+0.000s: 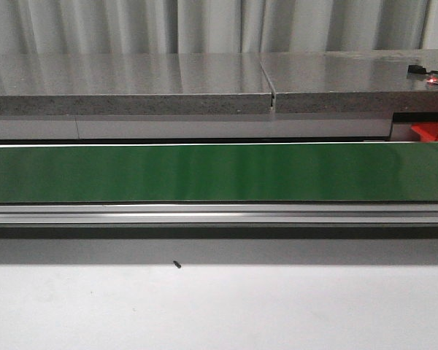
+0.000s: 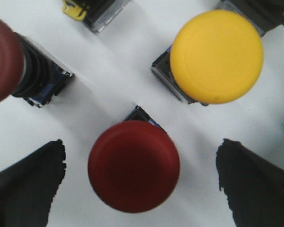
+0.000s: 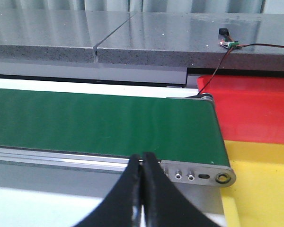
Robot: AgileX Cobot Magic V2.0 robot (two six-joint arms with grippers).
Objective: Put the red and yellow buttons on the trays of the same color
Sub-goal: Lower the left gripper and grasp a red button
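In the left wrist view, my left gripper [image 2: 141,163] is open, its fingers on either side of a red button [image 2: 133,165] that stands on a white surface, with gaps on both sides. A yellow button [image 2: 217,56] stands further off, and another red button [image 2: 4,59] shows at the frame edge. In the right wrist view, my right gripper [image 3: 143,163] is shut and empty, in front of the green conveyor belt [image 3: 99,124]. A red tray [image 3: 253,109] and a yellow tray [image 3: 262,184] lie past the belt's end. Neither gripper shows in the front view.
The green belt [image 1: 219,173] spans the front view, with a grey stone counter [image 1: 204,80] behind and a white table [image 1: 219,306] in front. A wired sensor [image 1: 431,75] sits on the counter at the right. Part of another button body [image 2: 97,12] shows in the left wrist view.
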